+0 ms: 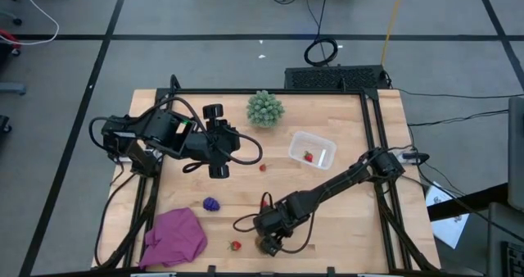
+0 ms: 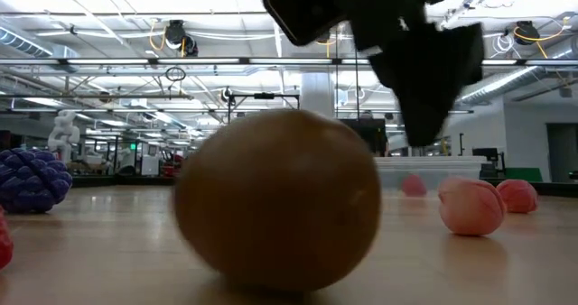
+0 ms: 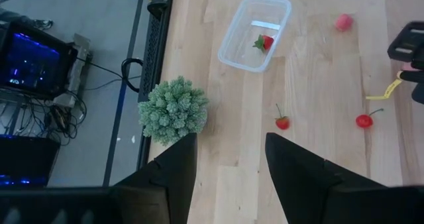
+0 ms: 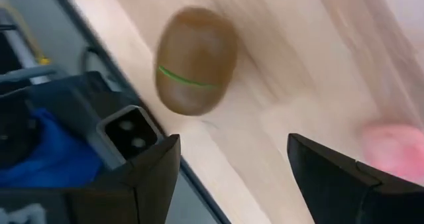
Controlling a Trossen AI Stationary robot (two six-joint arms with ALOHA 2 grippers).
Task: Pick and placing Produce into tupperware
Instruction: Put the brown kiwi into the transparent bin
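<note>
Grey floor with black tape lines surrounds the wooden bench (image 1: 344,220), and the low view looks past it into a big lab hall with ceiling pipes and lights.

Biggest thing on the bench is the magenta cloth (image 1: 174,237) at the near-left corner, then the green spiky ball (image 1: 265,108) at the far edge. The tupperware (image 1: 313,147) sits right of centre with its long axis running roughly left-right, one red berry (image 1: 309,156) inside. The left wrist view shows that berry's green top clearly, which the overhead barely does.

The kiwi (image 4: 196,59) is at the near edge of the bench, just beside the right claw (image 1: 267,241). From above it's mostly hidden under the arm, but the right wrist view shows it as a brown oval with a green line across its middle, lying ahead of the spread, empty fingers. In the low view it fills the middle of the shot.

The purple grape cluster (image 1: 211,203) lies near the cloth, a red berry (image 1: 236,245) close to the near edge, and another (image 1: 263,167) mid-bench.

The left claw (image 1: 218,170) hangs over the left-centre, fingers parted, gripping nothing.
</note>
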